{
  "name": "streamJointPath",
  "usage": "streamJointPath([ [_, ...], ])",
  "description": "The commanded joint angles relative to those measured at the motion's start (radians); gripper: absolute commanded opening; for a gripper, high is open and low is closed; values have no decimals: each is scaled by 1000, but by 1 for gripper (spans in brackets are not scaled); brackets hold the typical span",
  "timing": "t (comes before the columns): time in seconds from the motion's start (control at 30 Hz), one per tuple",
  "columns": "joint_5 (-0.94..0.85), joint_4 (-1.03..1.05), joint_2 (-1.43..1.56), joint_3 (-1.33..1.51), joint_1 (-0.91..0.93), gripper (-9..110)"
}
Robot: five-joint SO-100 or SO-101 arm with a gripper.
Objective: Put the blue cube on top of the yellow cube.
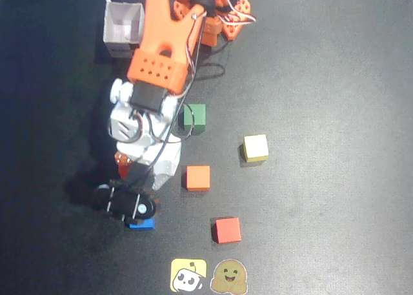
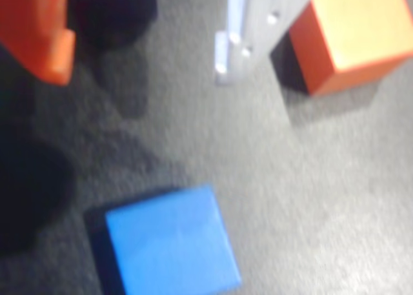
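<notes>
The blue cube [image 2: 171, 243] lies on the dark mat low in the wrist view. From overhead only a sliver of the blue cube [image 1: 142, 224] shows beneath the black wrist camera. My gripper [image 2: 142, 56] is open, with an orange finger [image 2: 39, 30] at the left, a white finger [image 2: 248, 30] at the right, and only bare mat between them. In the overhead view the gripper [image 1: 141, 177] hangs just above the blue cube, apart from it. The yellow cube [image 1: 256, 148] sits alone to the right.
An orange cube [image 1: 198, 177] lies right of the gripper, also seen as the orange cube [image 2: 352, 33]. A green cube [image 1: 194, 117], a red cube [image 1: 227, 230], a white open box [image 1: 124, 27] and two flat stickers [image 1: 188, 275] [image 1: 230, 277] lie around.
</notes>
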Motion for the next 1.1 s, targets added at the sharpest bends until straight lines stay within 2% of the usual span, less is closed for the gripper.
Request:
streamJointPath([
  [0.0,5,-12,-18,-81,2,17],
  [0.73,8,-31,-242,-282,-44,22],
  [1.07,-87,-61,-268,-291,-52,22],
])
